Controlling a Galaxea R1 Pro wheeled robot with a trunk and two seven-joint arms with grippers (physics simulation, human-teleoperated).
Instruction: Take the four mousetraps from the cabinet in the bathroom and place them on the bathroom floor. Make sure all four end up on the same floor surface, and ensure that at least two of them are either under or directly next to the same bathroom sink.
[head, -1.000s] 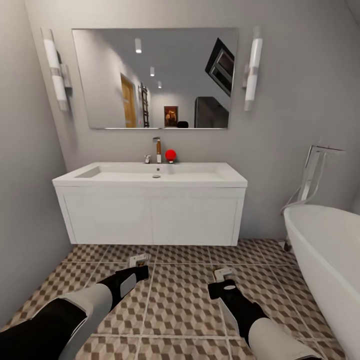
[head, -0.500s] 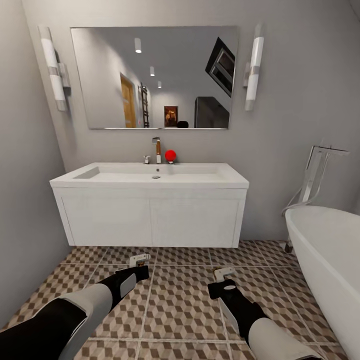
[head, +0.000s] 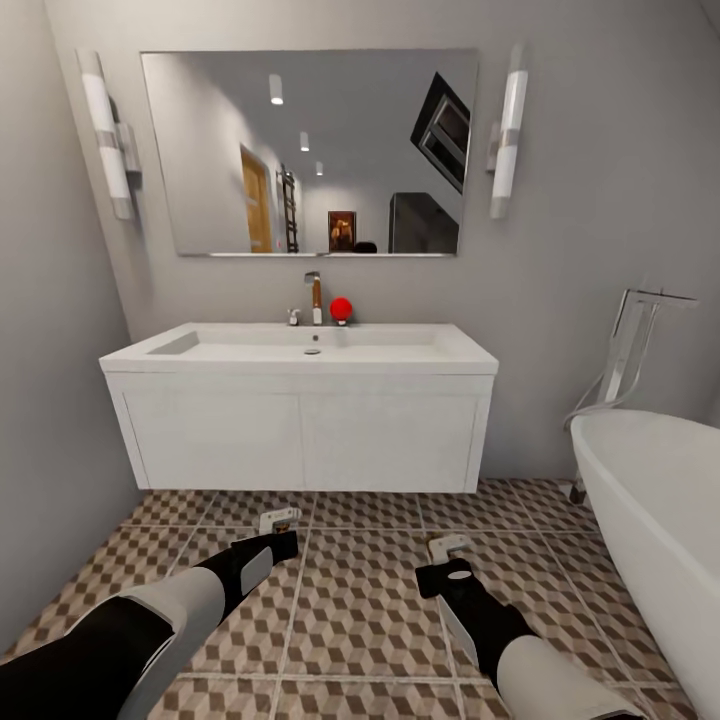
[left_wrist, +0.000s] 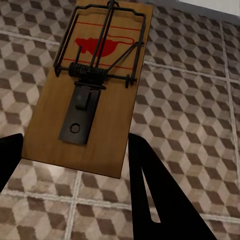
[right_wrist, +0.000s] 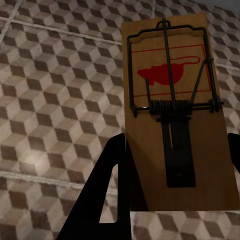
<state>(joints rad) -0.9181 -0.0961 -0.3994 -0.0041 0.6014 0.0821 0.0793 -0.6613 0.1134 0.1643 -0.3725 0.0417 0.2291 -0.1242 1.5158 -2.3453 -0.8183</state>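
While facing a white wall-hung sink vanity (head: 300, 425) at 12 o'clock, both arms out low over the bathroom floor (head: 360, 610) of brown, beige and white cube tiles. Left gripper (head: 278, 521) at 7 o'clock, clamped on a mousetrap (left_wrist: 92, 85), wooden board pinched between the dark fingers (left_wrist: 160, 195), red mouse print and wire bar facing up. Right gripper (head: 447, 547) at 5 o'clock, likewise clamped on a second mousetrap (right_wrist: 175, 110), held flat above the tiles between black fingers (right_wrist: 107, 200). Mirror (head: 308, 152) above the basin, flanked by two tube lights; chrome tap (head: 315, 298) and small red ball (head: 341, 309) on the counter. White bathtub (head: 655, 520) at 3 o'clock.
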